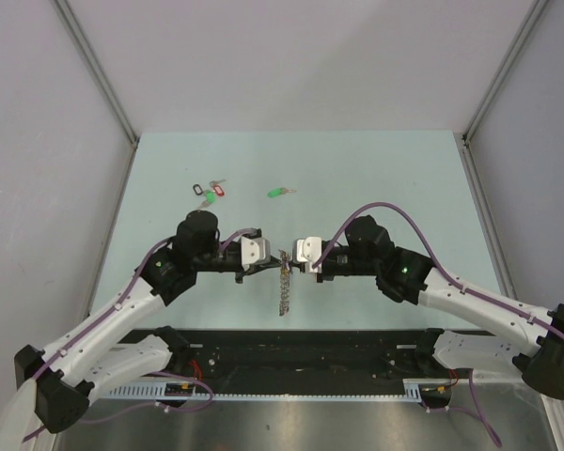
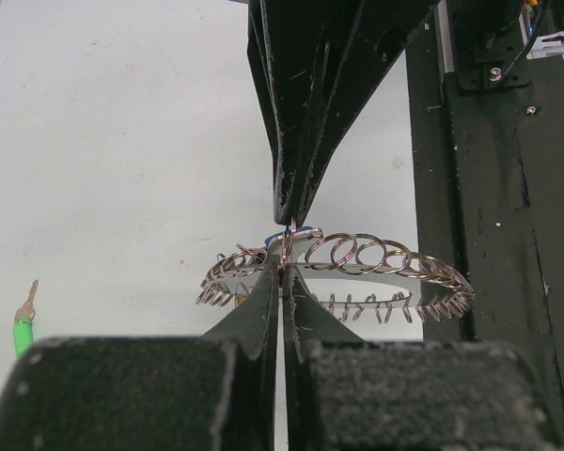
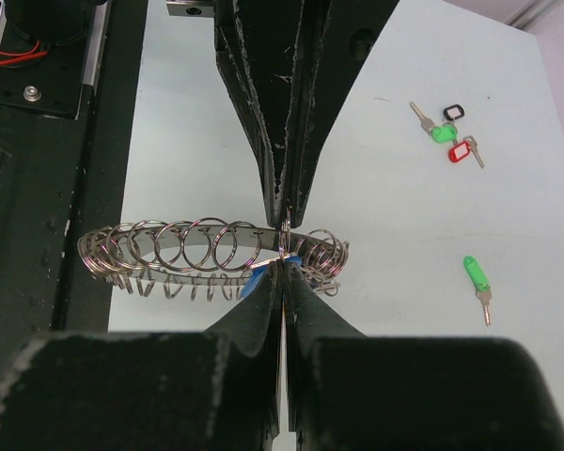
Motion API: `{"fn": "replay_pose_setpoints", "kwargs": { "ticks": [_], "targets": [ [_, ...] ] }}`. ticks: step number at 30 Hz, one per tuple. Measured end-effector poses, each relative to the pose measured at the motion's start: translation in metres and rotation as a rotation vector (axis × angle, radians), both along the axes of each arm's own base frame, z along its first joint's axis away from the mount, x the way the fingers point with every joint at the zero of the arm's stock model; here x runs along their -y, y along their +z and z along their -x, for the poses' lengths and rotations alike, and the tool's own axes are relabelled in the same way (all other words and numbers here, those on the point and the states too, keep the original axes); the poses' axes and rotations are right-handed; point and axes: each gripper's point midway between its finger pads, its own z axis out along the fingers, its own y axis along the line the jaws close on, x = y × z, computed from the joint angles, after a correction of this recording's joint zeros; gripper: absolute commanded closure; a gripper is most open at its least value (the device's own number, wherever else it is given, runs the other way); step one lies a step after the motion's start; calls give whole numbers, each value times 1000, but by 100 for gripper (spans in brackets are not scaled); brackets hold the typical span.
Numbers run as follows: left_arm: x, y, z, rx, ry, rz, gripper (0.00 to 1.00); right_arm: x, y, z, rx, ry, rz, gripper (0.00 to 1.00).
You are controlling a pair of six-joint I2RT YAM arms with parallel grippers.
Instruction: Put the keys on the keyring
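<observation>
Between the shut right claw [image 3: 282,265] and the left claw [image 2: 282,274] pinching the large grey coiled-wire keyring [image 3: 103,256], the blue-tagged silver key [image 3: 254,280] seemingly needed slow threading.

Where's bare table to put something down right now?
Bare: pale table right of the green-tagged silver key. Crowded: centre, where left gripper and right gripper meet at the hanging grey coiled-wire keyring.
</observation>
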Motion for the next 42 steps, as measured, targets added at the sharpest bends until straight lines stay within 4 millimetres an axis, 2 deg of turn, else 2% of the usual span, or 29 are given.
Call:
{"fn": "replay_pose_setpoints", "kwargs": {
  "ticks": [29,37,42],
  "targets": [
    [1,-8,-1,-70,14,-25,100,1,-5,1,14,-20,28,100],
    [0,-4,-6,-139,68,6,100,1,-3,-3,43,-38,29,100],
    [-1,6,-12,-177,94,56,100,2,0,-8,60,-55,25,100]
  ]
}}
